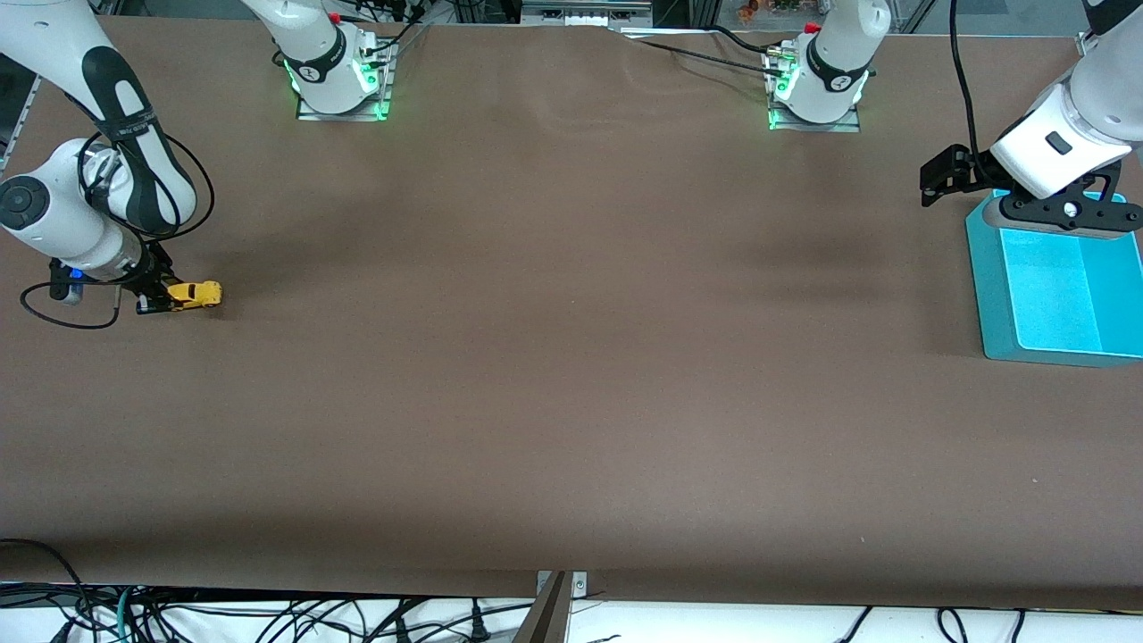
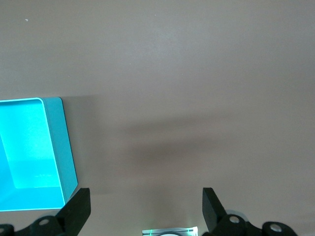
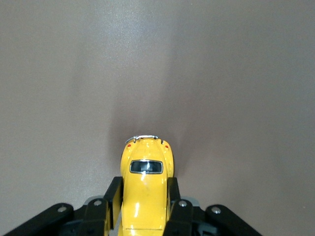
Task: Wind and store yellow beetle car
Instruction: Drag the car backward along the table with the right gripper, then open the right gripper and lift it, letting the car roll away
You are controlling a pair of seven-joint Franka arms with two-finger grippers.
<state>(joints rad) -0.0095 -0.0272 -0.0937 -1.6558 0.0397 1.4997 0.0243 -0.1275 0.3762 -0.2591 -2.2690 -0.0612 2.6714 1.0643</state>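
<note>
Clamped between my right gripper's (image 3: 145,206) fingers (image 3: 114,199) is the yellow beetle car (image 3: 145,189) — pads pressed against both its flanks, its rounded end poking out past the fingertips. I see it low over the brown table (image 1: 554,357), at the right arm's end. My left gripper (image 2: 145,209) waits with its fingers spread wide, holding nothing — hanging over the edge of the turquoise bin (image 1: 1058,290).

The yellow beetle car (image 1: 196,294) sits on the table, gripped by the right claw (image 1: 165,299).
</note>
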